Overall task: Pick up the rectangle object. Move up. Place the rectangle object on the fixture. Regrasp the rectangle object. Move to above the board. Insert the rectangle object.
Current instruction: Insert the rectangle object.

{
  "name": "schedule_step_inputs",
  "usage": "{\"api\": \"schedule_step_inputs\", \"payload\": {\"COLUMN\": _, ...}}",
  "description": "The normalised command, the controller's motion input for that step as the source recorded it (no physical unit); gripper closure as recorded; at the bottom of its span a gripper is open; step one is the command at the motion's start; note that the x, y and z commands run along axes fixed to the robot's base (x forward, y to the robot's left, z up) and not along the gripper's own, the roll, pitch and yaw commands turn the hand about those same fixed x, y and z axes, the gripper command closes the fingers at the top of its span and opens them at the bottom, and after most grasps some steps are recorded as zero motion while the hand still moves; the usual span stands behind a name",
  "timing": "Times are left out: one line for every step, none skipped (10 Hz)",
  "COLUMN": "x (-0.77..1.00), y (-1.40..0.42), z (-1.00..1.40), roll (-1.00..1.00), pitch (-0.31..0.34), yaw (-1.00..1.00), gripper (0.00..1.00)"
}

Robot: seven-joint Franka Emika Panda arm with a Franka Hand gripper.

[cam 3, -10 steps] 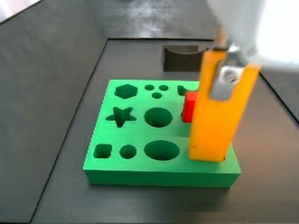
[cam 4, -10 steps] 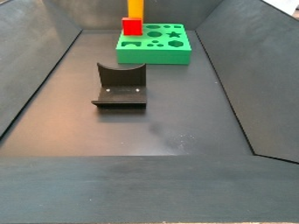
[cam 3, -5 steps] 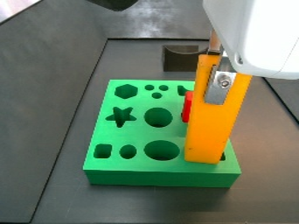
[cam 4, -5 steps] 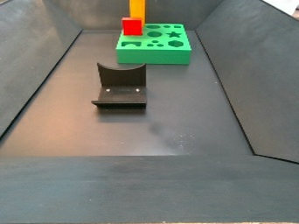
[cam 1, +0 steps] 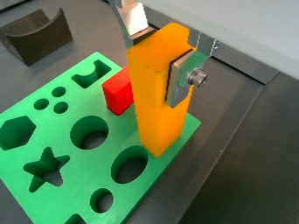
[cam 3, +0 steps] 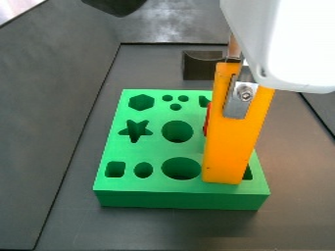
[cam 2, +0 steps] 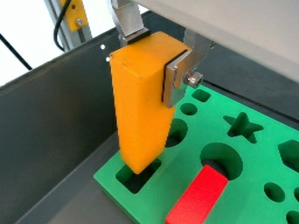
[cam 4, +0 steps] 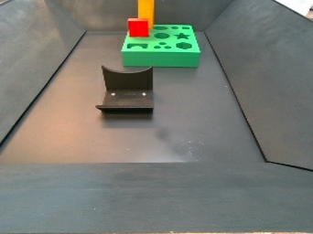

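Dark grey bench (cam 4: 171,137) with sloping dark walls all round, dull and smooth. A few pale scuff marks on it near the middle.

At the far end in a side view, the board (cam 4: 162,53): bright green, thick, square, flat on top. Full of cut-out holes: a star, a hexagon, round ones, a square one.

Standing in the board, the red cube (cam 1: 121,93), shiny and plain, set in a hole near one edge.

Right beside it, the rectangle object (cam 1: 156,92): long, smooth, orange-yellow block, held upright. Bottom end down at an oblong hole (cam 2: 138,178) by the board's corner, just at or inside its mouth. Seen tall against the board's edge in a side view (cam 3: 229,137).

Pincer (cam 2: 151,59) closed on the rectangle object near its top, one flat silver finger (cam 1: 190,77) pressed on each side. White arm body above it.

Closer along the bench, well apart from the board, the fixture (cam 4: 124,89): dark, L-shaped, on a flat base plate, with a curved dip on top.
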Motion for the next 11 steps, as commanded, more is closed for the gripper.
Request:
{"api": "schedule_step_inputs", "payload": {"x": 0.49, "y": 0.0, "z": -0.4, "roll": 0.01, "pitch": 0.019, "yaw": 0.19, "gripper": 1.0}}
{"api": "schedule_step_inputs", "payload": {"x": 0.72, "y": 0.0, "z": -0.33, "roll": 0.0, "pitch": 0.041, "yaw": 0.08, "gripper": 1.0}}
{"api": "schedule_step_inputs", "payload": {"x": 0.87, "y": 0.08, "z": -0.23, "roll": 0.14, "pitch": 0.151, "yaw": 0.0, "gripper": 1.0}}
{"api": "schedule_step_inputs", "payload": {"x": 0.7, "y": 0.18, "z": -0.22, "roll": 0.26, "pitch": 0.177, "yaw": 0.0, "gripper": 1.0}}
{"api": "schedule_step_inputs", "payload": {"x": 0.42, "y": 0.29, "z": -0.2, "roll": 0.28, "pitch": 0.156, "yaw": 0.15, "gripper": 1.0}}
{"api": "schedule_step_inputs", "payload": {"x": 0.41, "y": 0.3, "z": -0.16, "roll": 0.26, "pitch": 0.163, "yaw": 0.21, "gripper": 1.0}}
{"api": "schedule_step_inputs", "payload": {"x": 0.46, "y": 0.11, "z": -0.2, "roll": 0.17, "pitch": 0.156, "yaw": 0.14, "gripper": 1.0}}
{"api": "schedule_step_inputs", "payload": {"x": 0.3, "y": -0.09, "z": -0.32, "roll": 0.03, "pitch": 0.057, "yaw": 0.06, "gripper": 1.0}}
{"api": "schedule_step_inputs", "payload": {"x": 0.08, "y": -0.17, "z": -0.34, "roll": 0.0, "pitch": 0.0, "yaw": 0.06, "gripper": 1.0}}
{"api": "schedule_step_inputs", "payload": {"x": 0.0, "y": -0.22, "z": -0.33, "roll": 0.0, "pitch": 0.0, "yaw": 0.07, "gripper": 1.0}}
{"api": "schedule_step_inputs", "payload": {"x": 0.01, "y": -0.23, "z": -0.32, "roll": -0.02, "pitch": 0.0, "yaw": 0.05, "gripper": 1.0}}
